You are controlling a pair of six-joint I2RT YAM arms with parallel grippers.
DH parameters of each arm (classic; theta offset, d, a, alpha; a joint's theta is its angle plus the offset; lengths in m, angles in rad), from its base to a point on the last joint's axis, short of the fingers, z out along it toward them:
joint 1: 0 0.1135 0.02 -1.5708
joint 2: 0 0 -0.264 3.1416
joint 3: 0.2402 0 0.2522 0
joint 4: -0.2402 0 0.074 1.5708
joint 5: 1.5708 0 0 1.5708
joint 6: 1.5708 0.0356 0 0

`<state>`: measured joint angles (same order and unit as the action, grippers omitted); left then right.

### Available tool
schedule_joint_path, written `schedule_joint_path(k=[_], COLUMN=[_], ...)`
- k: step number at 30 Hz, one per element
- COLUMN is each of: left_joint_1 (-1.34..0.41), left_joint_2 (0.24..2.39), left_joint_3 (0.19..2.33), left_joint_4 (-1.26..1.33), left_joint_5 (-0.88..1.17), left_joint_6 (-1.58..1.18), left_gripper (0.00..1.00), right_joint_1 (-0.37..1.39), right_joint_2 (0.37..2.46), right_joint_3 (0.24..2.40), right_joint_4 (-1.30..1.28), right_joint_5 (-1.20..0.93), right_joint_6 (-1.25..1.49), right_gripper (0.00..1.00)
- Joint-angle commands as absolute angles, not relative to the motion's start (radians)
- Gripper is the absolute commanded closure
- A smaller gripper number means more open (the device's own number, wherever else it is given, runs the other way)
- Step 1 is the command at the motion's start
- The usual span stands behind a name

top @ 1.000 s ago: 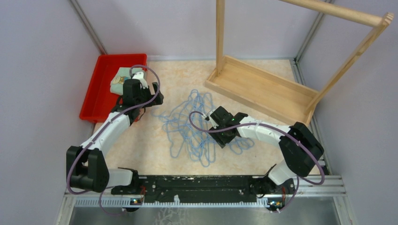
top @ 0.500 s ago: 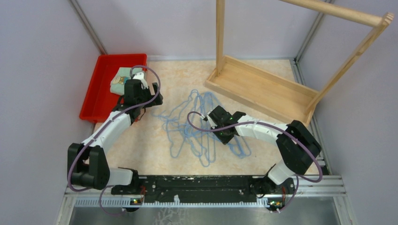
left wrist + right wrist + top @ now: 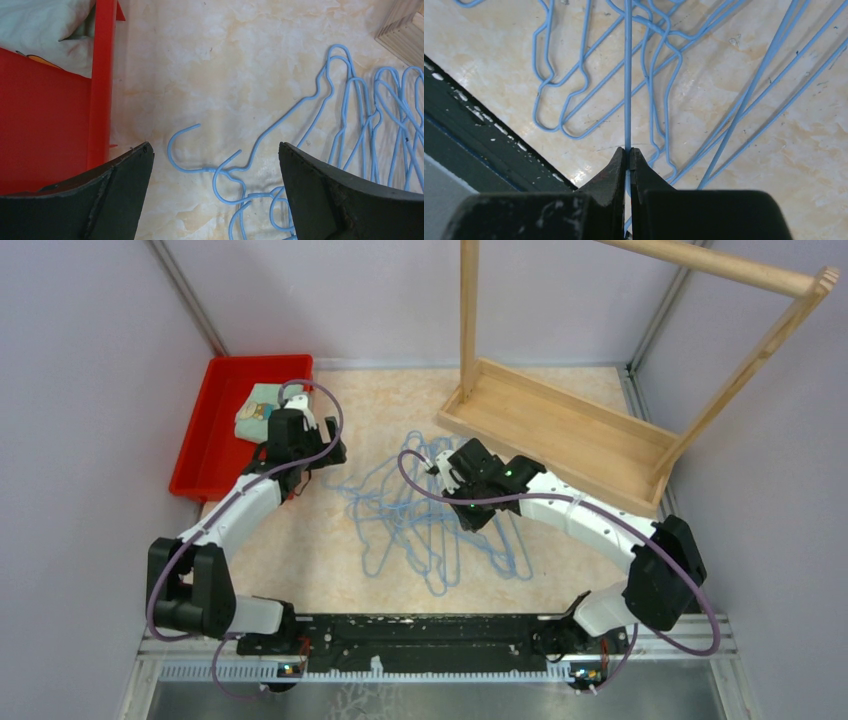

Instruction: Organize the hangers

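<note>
Several light-blue wire hangers lie tangled in the middle of the table. My right gripper hovers over the right part of the pile. In the right wrist view it is shut on one straight wire of a hanger, which runs away from the fingertips over the other hangers. At the pile's left edge my left gripper stands open. In the left wrist view its fingers flank two hanger hooks on the table without touching them.
A red tray holding a folded cloth sits at the back left, its wall close to my left finger. A wooden rack with a top rail stands at the back right. The black base rail runs along the near edge.
My right gripper has shut on a hanger wire and moved mainly upward, dragging part of the pile. The left arm has barely moved.
</note>
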<state>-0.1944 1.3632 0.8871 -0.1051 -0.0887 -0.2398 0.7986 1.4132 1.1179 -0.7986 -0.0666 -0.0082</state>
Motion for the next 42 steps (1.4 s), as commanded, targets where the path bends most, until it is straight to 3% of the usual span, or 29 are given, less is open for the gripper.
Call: schedule_joint_path(k=[1, 10, 19, 28, 32, 42], left_joint_1=[-0.195, -0.195, -0.195, -0.195, -0.195, -0.195], left_joint_2=[1.377, 1.366, 1.371, 1.396, 1.410, 1.405], left_joint_3=[0.931, 0.925, 0.954, 0.982, 1.000, 0.994], left_joint_4=[-0.092, -0.085, -0.072, -0.071, -0.068, -0.065], left_joint_5=[-0.096, -0.136, -0.146, -0.135, -0.111, -0.136], left_joint_6=[-0.244, -0.245, -0.234, -0.221, -0.222, -0.185], left_gripper=[0.00, 0.00, 0.00, 0.00, 0.00, 0.00], right_joint_1=[0.801, 0.681, 0.527, 0.460, 0.450, 0.443], right_joint_2=[1.395, 1.376, 1.268, 1.184, 1.147, 1.123], right_joint_3=[1.200, 1.412, 1.487, 1.694, 1.691, 1.708], right_joint_4=[-0.820, -0.840, -0.710, -0.764, -0.708, -0.690], right_joint_5=[-0.163, -0.449, -0.453, -0.113, 0.056, 0.110], right_joint_6=[-0.036, 0.005, 0.171, 0.210, 0.250, 0.295], right_gripper=[1.00, 1.00, 1.00, 1.00, 1.00, 1.00])
